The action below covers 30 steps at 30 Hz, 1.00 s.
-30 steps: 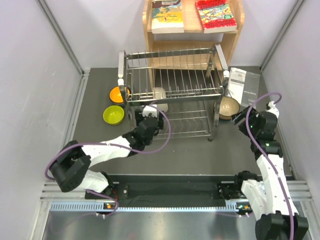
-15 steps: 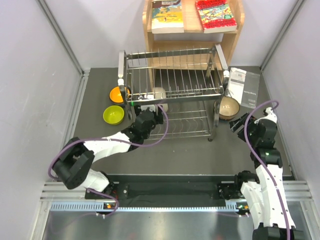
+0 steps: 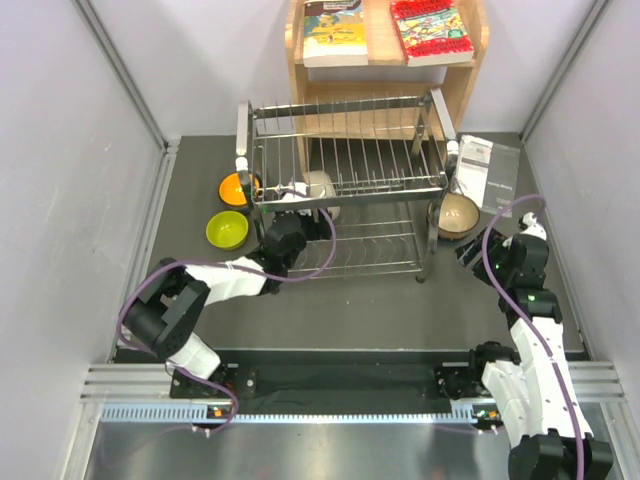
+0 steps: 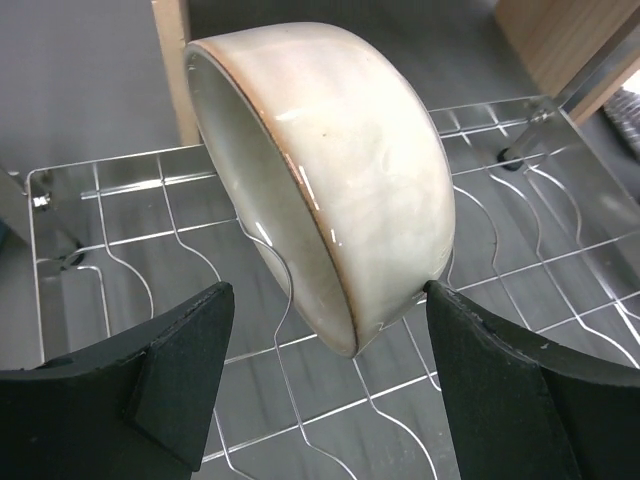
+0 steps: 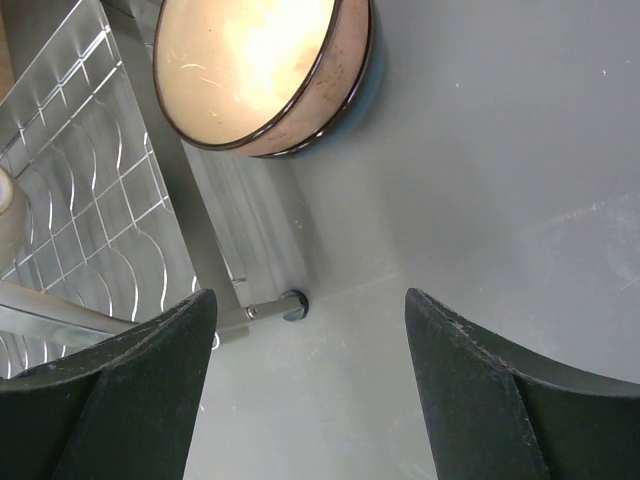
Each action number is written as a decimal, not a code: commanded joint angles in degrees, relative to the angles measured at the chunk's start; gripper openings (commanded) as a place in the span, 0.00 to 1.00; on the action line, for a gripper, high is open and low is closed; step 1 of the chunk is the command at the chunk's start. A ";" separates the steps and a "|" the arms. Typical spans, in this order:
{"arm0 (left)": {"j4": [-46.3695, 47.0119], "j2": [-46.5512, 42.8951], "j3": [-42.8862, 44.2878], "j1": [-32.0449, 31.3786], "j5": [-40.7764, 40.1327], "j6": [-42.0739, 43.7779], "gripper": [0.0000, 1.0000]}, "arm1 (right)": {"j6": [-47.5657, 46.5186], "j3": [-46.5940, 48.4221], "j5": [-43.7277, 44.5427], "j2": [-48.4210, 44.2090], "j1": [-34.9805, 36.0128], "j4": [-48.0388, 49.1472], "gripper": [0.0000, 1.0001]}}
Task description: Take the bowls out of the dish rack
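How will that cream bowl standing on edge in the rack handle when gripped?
The cream bowl looks glossy, so probably slippery in a pinch. It stands on its rim in the dish rack wires, so a nudge may roll or tip it. Likely rigid, chippable.

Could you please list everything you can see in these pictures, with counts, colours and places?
rack: one, silver wire, two tiers, mid-table
cream bowl: one, standing on edge on the rack's lower tier
orange bowl: one, on the table left of the rack
lime bowl: one, in front of the orange bowl
tan bowl: one, right of the rack
blue bowl: one, only an edge showing under the tan bowl
booklet: one, grey-white, behind the tan bowl
shelf: one, wooden, behind the rack
books: two, on the shelf
table: one, dark grey
left hand: open, astride the cream bowl
right hand: open, near the tan bowl
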 commanded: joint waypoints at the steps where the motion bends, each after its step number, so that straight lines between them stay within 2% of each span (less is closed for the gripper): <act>1: 10.23 0.95 -2.45 3.32 4.11 -1.52 0.81 | -1.16 -0.52 -0.04 1.04 -0.71 2.18 0.75; 6: 10.50 0.33 -2.89 4.29 9.74 -3.01 0.80 | -1.08 -1.05 -0.31 2.02 -0.71 2.97 0.75; 15: 11.20 -2.66 -3.60 4.38 14.40 -3.28 0.80 | -0.99 -1.93 -0.75 2.72 -0.71 3.76 0.75; 25: 20.07 4.18 -2.02 5.96 19.41 -5.03 0.78 | -1.60 -1.67 -0.66 4.39 -0.71 4.37 0.75; 30: 22.71 8.15 -0.61 7.37 24.85 -7.40 0.75 | -1.69 -1.93 -0.48 4.83 -0.71 4.37 0.74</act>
